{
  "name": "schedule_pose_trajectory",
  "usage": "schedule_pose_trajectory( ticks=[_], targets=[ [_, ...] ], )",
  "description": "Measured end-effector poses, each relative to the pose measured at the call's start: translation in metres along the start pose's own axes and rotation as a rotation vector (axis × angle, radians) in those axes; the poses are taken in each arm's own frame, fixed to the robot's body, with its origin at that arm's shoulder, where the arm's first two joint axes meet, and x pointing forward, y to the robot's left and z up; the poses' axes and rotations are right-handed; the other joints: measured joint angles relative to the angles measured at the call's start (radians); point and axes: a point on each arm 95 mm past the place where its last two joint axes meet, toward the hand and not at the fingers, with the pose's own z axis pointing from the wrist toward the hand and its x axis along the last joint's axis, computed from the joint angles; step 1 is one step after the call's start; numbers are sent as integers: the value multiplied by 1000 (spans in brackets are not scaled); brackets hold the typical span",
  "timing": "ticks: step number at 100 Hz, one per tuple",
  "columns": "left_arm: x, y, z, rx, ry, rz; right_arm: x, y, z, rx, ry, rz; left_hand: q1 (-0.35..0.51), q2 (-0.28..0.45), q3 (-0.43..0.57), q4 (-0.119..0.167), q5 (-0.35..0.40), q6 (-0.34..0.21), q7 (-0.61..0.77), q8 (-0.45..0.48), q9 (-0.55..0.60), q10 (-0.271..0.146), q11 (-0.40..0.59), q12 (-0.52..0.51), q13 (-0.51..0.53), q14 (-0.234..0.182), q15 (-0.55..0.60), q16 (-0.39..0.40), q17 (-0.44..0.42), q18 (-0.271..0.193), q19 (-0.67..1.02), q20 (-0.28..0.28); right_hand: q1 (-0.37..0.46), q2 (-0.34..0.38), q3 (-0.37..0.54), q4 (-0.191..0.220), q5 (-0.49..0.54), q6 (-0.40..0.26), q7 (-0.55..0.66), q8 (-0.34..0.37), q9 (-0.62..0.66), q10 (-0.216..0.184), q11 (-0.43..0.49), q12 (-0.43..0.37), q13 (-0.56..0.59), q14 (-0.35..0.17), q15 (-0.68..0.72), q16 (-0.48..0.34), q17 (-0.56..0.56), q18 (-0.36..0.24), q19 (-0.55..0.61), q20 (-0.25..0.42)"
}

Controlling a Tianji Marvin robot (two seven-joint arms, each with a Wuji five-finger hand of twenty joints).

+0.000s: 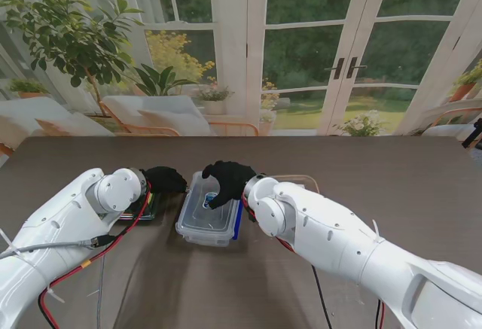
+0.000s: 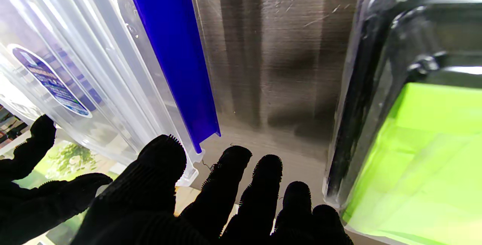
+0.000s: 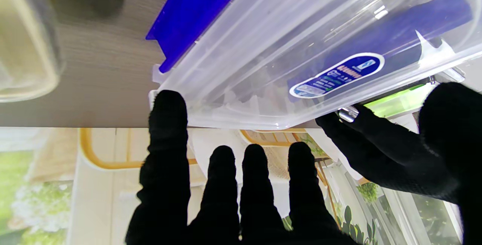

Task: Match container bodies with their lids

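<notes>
clear container (image 1: 207,212), long axis running away from me, right hand (image 1: 226,181) over its far end

Both white arms reached in from the near corners and bent toward the middle. The left hand (image 1: 164,179), in a black glove, lay palm down with its fingers (image 2: 229,184) spread and nothing held between them. The right hand (image 1: 226,181), also gloved, arched with its fingers (image 3: 167,132) extended forward and apart, its thumb set off to one side.
</notes>
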Motion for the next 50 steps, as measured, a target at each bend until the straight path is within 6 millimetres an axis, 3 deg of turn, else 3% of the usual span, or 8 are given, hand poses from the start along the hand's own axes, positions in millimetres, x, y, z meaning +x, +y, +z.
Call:
schedule_pose_trajectory(
  ticks=[23,50],
  targets=[
    [0,-2,8,-4,0,-25,0,-1,0,7,2,-11,14,19,-1,13,-63,-48,-39,-21,-13,0,0,2,0,0,-11,0,0,0,-22,0,0,-8,0,0,0,0,0,-12,0,0,-2,-9,0,0,13,0,-15,0,21,3],
    [1,-3,13,-16,-5,-69,-1,-2,-1,22,7,-11,16,51,-2,15,-59,-48,-41,-24,-13,0,0,2,0,0,-23,0,0,-2,-50,-12,17,-46,30,0,0,1,-3,-23,0,0,-13,-11,0,2,31,0,-78,1,81,30]
  ],
)
